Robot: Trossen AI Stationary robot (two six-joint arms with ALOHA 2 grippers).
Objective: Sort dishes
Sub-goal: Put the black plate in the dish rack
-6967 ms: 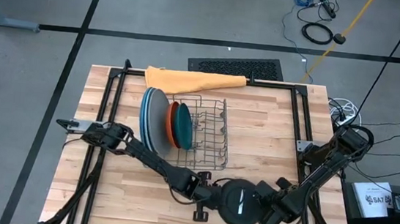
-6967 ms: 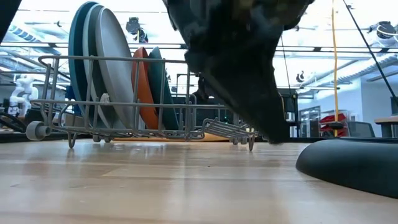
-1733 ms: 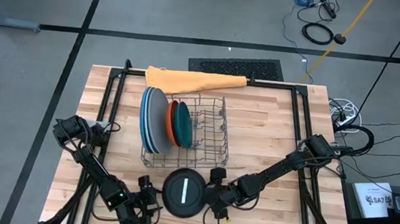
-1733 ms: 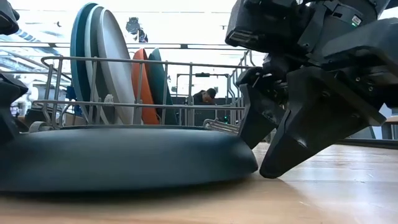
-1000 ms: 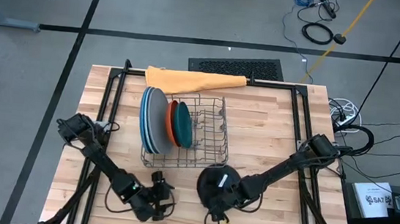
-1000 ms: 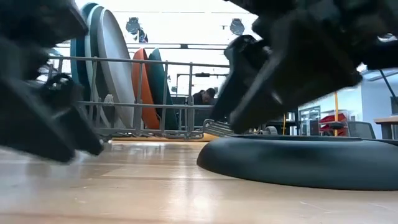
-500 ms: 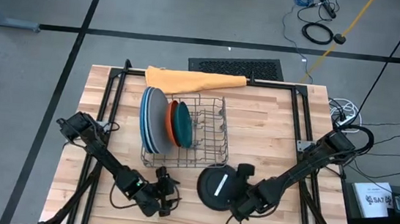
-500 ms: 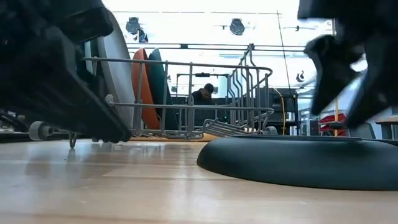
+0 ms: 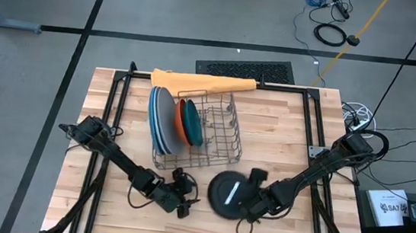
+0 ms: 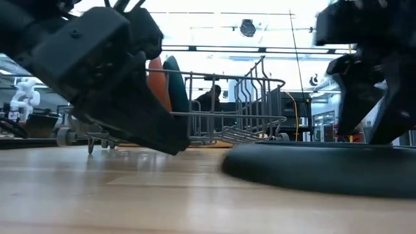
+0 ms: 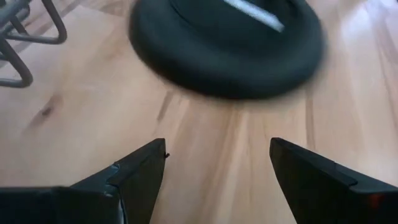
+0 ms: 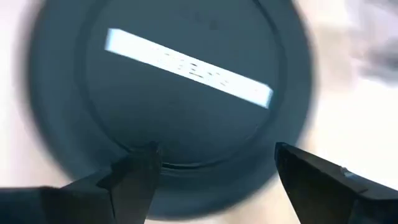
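Observation:
A black plate with a white stripe [image 9: 227, 195] lies flat on the table near its front edge, also seen in the right wrist view [image 12: 168, 93]. My right gripper [image 9: 245, 205] stands open at the plate's right rim, pointing steeply down. My left gripper [image 9: 188, 202] is open just left of the plate [image 11: 227, 43], low over the wood with nothing between its fingers. Large blue and grey plates [image 9: 160, 119], an orange plate [image 9: 181, 122] and a teal plate [image 9: 192, 123] stand on edge in the wire rack [image 9: 214, 136]. My right gripper's open fingers [image 12: 134, 174] hang over the black plate's inner rim [image 12: 155, 158]; whether they touch it I cannot tell, since the view is blurred.
A folded orange cloth [image 9: 204, 81] lies at the table's far edge behind the rack. Black frame rails [image 9: 112, 115] run along the table's left and right sides. Bare wood lies to the right of the rack [image 9: 282, 139].
My left gripper has slid a little toward the table's left. My right gripper has moved a little left and toward the rack and rolled. The plate has shifted a little left and toward the rack. The rack has turned slightly, its near end shifting right.

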